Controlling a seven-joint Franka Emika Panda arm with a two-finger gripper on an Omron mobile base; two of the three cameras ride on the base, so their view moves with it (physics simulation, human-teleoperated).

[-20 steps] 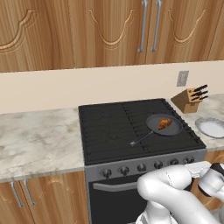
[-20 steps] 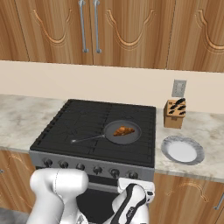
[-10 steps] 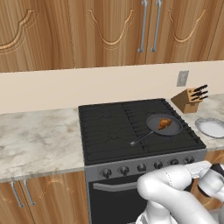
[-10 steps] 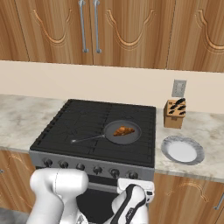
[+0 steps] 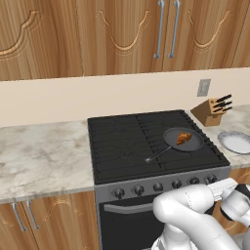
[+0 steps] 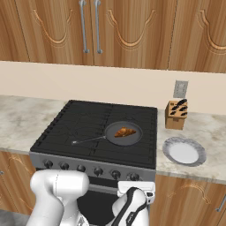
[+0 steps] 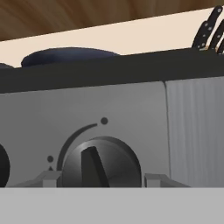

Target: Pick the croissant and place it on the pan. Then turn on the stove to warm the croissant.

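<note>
The croissant lies inside the dark pan, which sits on the right front grate of the black stove. The pan's thin handle points front-left. My arm reaches low in front of the stove's knob row. In the hand view my gripper is open around the rightmost stove knob, a fingertip on each side. The knob's ridge stands nearly upright, leaning slightly left. The pan's rim shows above the stove's edge.
A pale round plate lies on the counter right of the stove, with a wooden knife block behind it. Marble counter extends left. Several more knobs line the stove front above the oven handle.
My arm has barely shifted at the knob. The pan and the croissant stay where they were.
</note>
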